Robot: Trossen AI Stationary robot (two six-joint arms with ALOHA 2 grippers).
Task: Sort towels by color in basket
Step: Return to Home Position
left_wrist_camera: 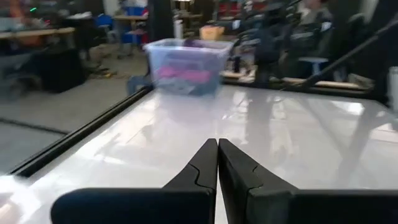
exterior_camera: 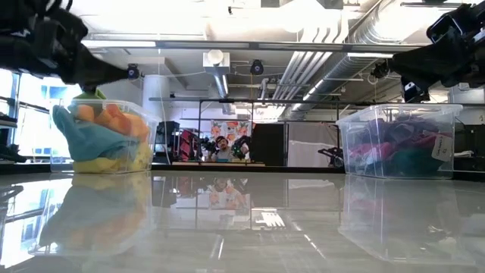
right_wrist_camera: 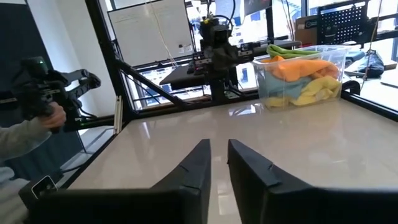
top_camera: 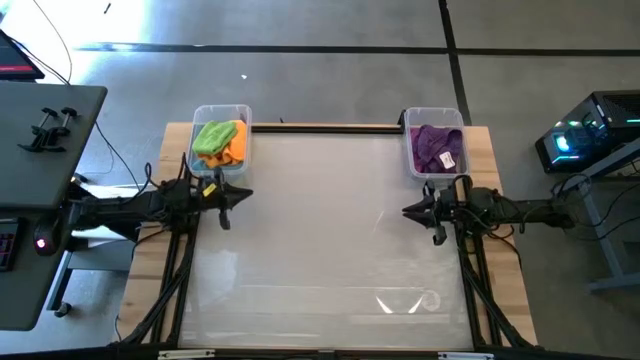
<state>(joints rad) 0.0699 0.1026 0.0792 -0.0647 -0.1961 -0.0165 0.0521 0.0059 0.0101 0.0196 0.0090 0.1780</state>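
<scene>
Two clear plastic baskets stand at the table's far edge. The left basket [top_camera: 220, 142] holds lime green and orange towels [top_camera: 218, 138]; the low view also shows light blue and yellow towels [exterior_camera: 95, 144] in it. The right basket [top_camera: 437, 148] holds purple and magenta towels [top_camera: 436, 146]. My left gripper [top_camera: 250, 194] hovers level just in front of the left basket, shut on nothing [left_wrist_camera: 217, 163]. My right gripper [top_camera: 405, 211] hovers level in front of the right basket. Its fingers stand a narrow gap apart with nothing between them [right_wrist_camera: 218, 163].
The glossy white tabletop [top_camera: 330, 240] lies bare between the two arms and toward the near edge. A black rail [top_camera: 325, 127] runs along the far edge between the baskets. Beside the table, a person's hand [right_wrist_camera: 46, 115] holds a dark device.
</scene>
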